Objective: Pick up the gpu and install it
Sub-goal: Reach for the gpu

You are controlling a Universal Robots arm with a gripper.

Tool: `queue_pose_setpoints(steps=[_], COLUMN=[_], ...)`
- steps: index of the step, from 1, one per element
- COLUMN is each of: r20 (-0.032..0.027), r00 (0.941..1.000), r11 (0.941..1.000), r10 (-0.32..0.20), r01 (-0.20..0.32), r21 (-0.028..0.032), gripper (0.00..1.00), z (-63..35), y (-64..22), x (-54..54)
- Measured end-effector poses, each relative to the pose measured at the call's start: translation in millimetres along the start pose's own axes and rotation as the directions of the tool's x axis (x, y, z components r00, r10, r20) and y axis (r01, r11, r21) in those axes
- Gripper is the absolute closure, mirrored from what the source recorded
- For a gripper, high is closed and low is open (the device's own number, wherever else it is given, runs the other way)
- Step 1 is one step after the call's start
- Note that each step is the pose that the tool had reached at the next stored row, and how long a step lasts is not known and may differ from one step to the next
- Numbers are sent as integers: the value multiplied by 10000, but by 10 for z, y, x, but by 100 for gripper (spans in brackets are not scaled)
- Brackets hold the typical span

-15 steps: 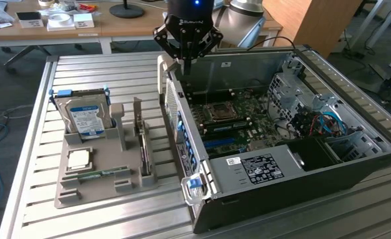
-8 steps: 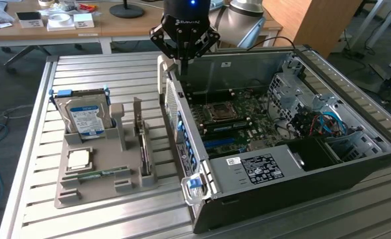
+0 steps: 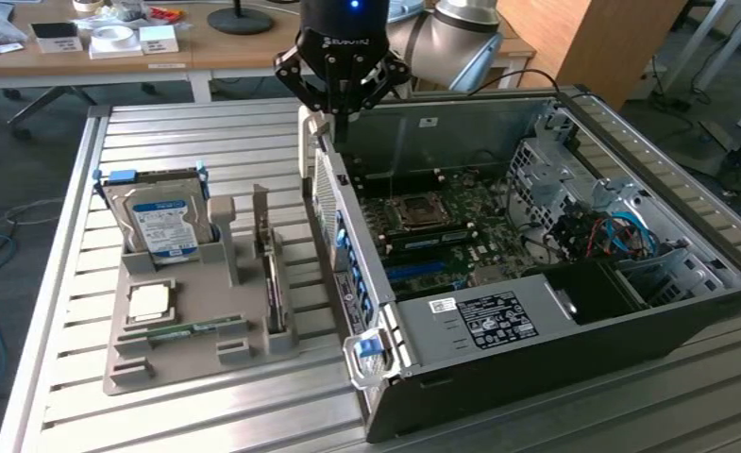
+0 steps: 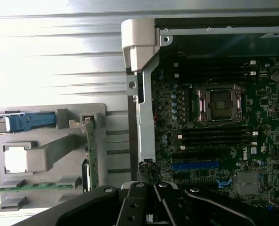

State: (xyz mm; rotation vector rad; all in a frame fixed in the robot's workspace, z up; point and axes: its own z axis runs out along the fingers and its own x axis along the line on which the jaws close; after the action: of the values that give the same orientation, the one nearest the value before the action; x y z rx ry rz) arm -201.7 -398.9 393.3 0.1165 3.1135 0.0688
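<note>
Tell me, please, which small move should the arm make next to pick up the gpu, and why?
Probably shift the gripper toward the exterior view's left, over the gpu. It hangs shut and empty above the edge of the computer case, while the gpu stands on edge in the grey holder beside the case, untouched.

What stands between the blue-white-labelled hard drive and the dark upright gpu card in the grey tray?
Beside the gpu, a grey upright tray post, in the exterior view.

Hard drive (image 3: 162, 226) stands in grey tray (image 3: 181, 363); green memory stick (image 3: 193, 328) there too.
</note>
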Motion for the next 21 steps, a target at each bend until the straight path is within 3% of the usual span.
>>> queue_pose_setpoints(steps=[21], r20=[3], r00=[10000], r11=[10000], r10=[0], r01=[0], r21=[-1], gripper=[89], z=[-11], y=[-33], x=[441])
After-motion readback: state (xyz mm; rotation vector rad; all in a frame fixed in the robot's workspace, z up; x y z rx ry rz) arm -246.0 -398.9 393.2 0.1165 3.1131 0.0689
